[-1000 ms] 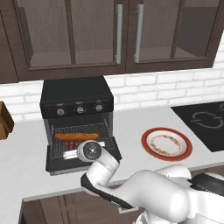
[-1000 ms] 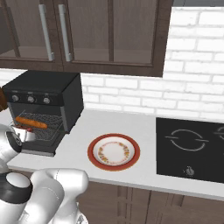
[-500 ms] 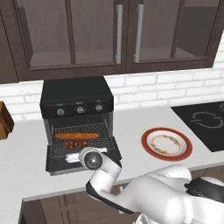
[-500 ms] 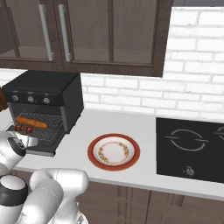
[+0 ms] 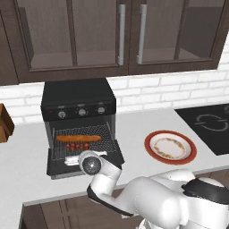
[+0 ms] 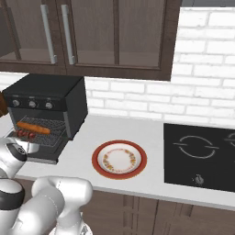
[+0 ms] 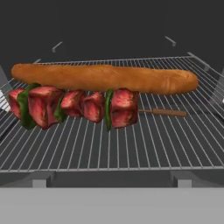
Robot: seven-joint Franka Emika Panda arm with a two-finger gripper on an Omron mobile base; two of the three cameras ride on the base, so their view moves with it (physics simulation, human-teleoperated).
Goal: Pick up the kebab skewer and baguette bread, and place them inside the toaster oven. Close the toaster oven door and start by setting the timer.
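Observation:
The black toaster oven [image 5: 78, 95] [image 6: 51, 94] stands on the counter with its door [image 5: 117, 155] [image 6: 46, 154] dropped open. On its wire rack lies the orange-brown baguette bread [image 5: 78, 138] [image 6: 33, 126] [image 7: 105, 78], and the kebab skewer [image 5: 78, 146] [image 6: 25, 134] [image 7: 74, 105] lies just in front of it, parallel and apart from it. My gripper [image 5: 91, 157] [image 6: 20, 146] hovers over the open door, facing the rack. It is open and holds nothing; its fingertips are hidden.
Three knobs [image 5: 82, 112] run along the oven's front. A red-rimmed plate [image 5: 170, 146] [image 6: 119, 159] sits right of the oven, and a black cooktop [image 5: 210, 125] [image 6: 202, 153] lies beyond it. A brown wooden object [image 5: 4, 123] stands at the far left.
My hand has drawn back a little from the rack and sunk lower over the door. The baguette and skewer stay on the rack.

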